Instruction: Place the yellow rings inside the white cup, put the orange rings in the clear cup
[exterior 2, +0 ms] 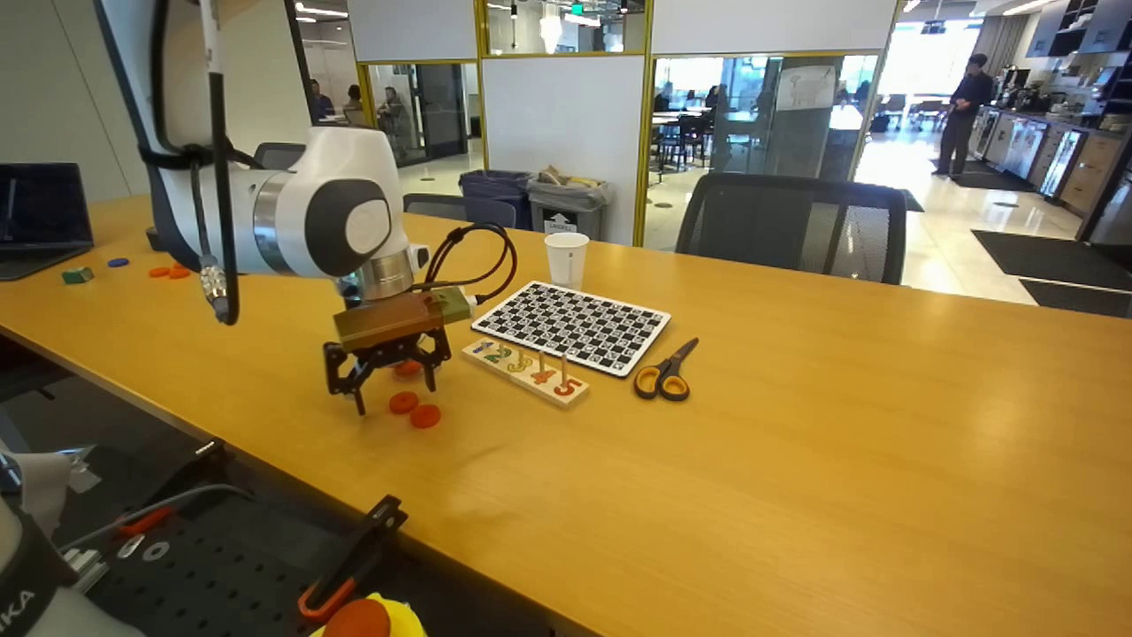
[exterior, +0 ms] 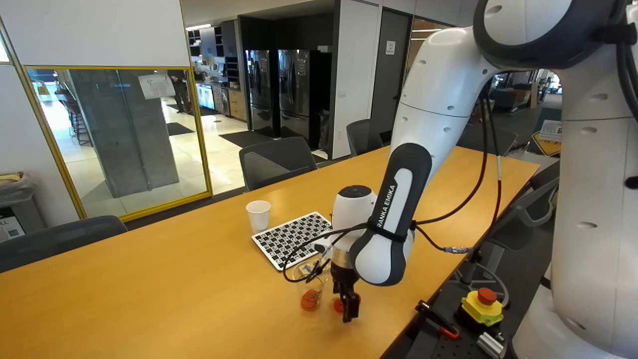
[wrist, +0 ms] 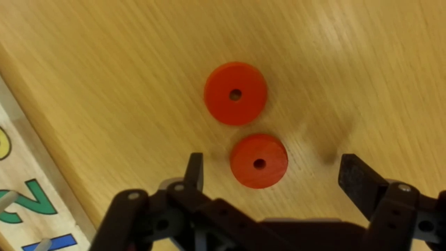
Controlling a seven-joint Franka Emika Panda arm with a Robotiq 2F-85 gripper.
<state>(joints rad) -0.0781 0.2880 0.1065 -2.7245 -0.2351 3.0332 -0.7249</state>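
Can see flat, round orange-red rings (wrist: 235, 108) with centre holes — more inside a clear plastic cup (exterior: 319, 285) — plus a tapered white cup (exterior 2: 566, 263) and an end effector (wrist: 272, 160) spread apart.

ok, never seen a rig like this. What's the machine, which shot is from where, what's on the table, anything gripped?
The machine is one robot arm ending in a two-fingered gripper. Two pictures come from cameras standing outside the robot; the third comes from a camera on its wrist, looking down past the gripper.

On the table there are a white cup, a checkerboard, a board with numbers and pegs, scissors, and a clear cup with orange pieces inside. Two orange rings lie flat by the gripper. Further off is a laptop.

Nothing is held. The fingers are spread apart, and in the wrist view one ring shows between them, touching neither.
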